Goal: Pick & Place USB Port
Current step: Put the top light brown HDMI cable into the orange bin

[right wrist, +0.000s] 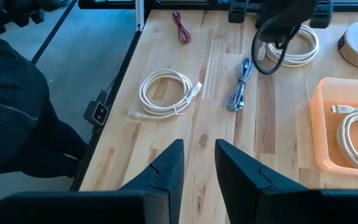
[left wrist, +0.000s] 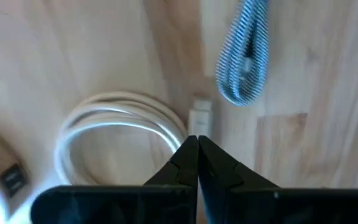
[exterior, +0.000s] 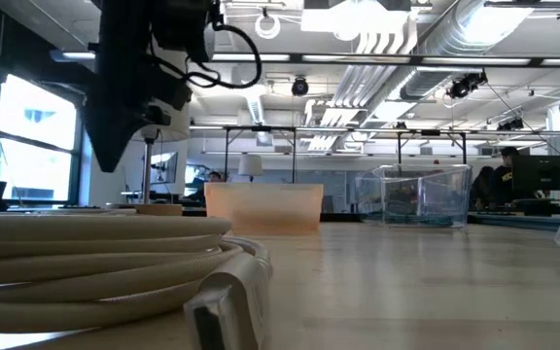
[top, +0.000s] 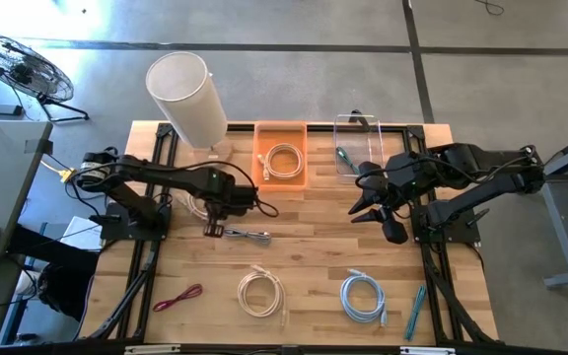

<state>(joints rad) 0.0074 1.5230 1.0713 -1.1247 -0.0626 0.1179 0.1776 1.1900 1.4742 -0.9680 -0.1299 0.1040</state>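
While the clenched left gripper hovers, the white cable lies just beneath.

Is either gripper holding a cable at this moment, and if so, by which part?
Nothing is held. The left gripper is shut with nothing between its fingers, above a white coiled cable. The right gripper stands open over bare wooden table.

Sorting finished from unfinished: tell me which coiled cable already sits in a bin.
The white coil inside the orange bin. The other white coils and the pale blue coil lie loose on the table.
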